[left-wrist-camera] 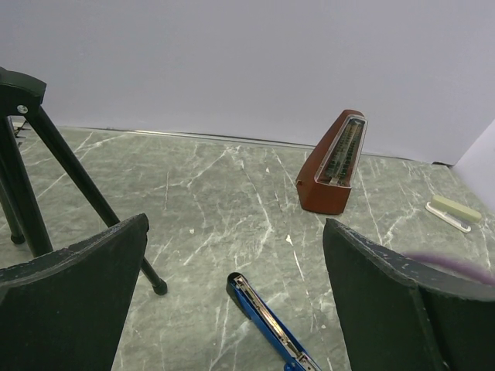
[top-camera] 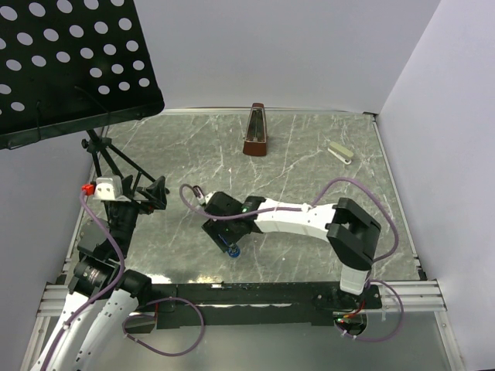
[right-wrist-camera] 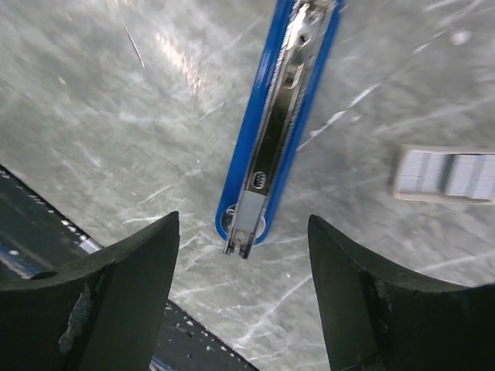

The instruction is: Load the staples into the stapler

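Nearest the arm bases, the left hand [left-wrist-camera: 236, 224] is held high over the counter [top-camera: 309, 170], pointing sideways, with its two dark fingers [left-wrist-camera: 77, 286] spread wide and nothing between them. Just beside it the black tripod legs [left-wrist-camera: 46, 154] of a music stand [top-camera: 69, 62] are standing at the counter's left side. A little farther in, the right hand [right-wrist-camera: 244, 224] is hovering above the blue stapler [right-wrist-camera: 274, 131], its fingers [right-wrist-camera: 131, 278] standing well apart and gripping nothing (the stapler's end is showing in the gap between them, but it is lying below on the counter). The stapler is lying opened up, its silvery metal channel facing upward. The staples [right-wrist-camera: 445, 174], a small whitish box with grey strips showing in it, are lying flat on the counter near the stapler, apart from it and from both hands. Toward the far edge, a reddish-brown metronome [top-camera: 257, 131] is standing upright, and a small pale object [top-camera: 340, 151] is lying well to its right.
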Available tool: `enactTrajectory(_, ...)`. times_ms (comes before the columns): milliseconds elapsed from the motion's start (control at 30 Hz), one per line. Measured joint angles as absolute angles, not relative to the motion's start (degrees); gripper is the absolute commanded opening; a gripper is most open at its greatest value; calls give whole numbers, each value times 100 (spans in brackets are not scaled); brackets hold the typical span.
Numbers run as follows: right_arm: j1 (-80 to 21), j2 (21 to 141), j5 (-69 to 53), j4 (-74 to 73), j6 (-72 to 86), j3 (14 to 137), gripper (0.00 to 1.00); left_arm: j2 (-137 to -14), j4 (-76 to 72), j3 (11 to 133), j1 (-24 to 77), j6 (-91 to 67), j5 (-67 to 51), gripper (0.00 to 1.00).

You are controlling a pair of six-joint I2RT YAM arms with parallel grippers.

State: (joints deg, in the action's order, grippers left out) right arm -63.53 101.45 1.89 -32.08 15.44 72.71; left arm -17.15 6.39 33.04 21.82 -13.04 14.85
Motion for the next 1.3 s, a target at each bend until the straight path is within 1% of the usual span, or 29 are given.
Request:
enactTrajectory(133, -6414, 10385, 209, -3155, 1522, 7185, 66, -1728, 637, 3304, 2182, -1304, 1485, 99)
enactTrajectory(400, -6261, 10346, 425, -2967, 1437, 6650, 61, -1909, 635, 3304, 2182, -1315, 1485, 99)
enactTrajectory(600, -5905, 9955, 462, -2609, 1170, 6128, 61, -2143, 631, 3304, 2182, -1354, 1479, 99)
enactTrajectory(700, -5754, 9756, 449, -2493, 969, 5894, 63, -2290, 633, 3304, 2182, -1435, 1452, 100)
enactTrajectory(733, -5714, 9671, 434, -2471, 888, 5806, 66, -2322, 635, 3304, 2182, -1450, 1444, 100)
enactTrajectory(867, -5623, 9354, 141, -2397, 539, 5655, 70, -2381, 633, 3304, 2182, -1503, 1446, 99)
enactTrajectory(1033, -5623, 9415, -165, -2018, 60, 6110, 72, -2460, 635, 3304, 2171, -1608, 1507, 99)
enactTrajectory(1233, -5625, 10613, -270, -1483, -309, 7408, 70, -2571, 666, 3304, 2154, -1647, 1704, 99)
enactTrajectory(1300, -5623, 10809, -283, -1455, -349, 7518, 68, -2593, 670, 3304, 2150, -1669, 1752, 99)
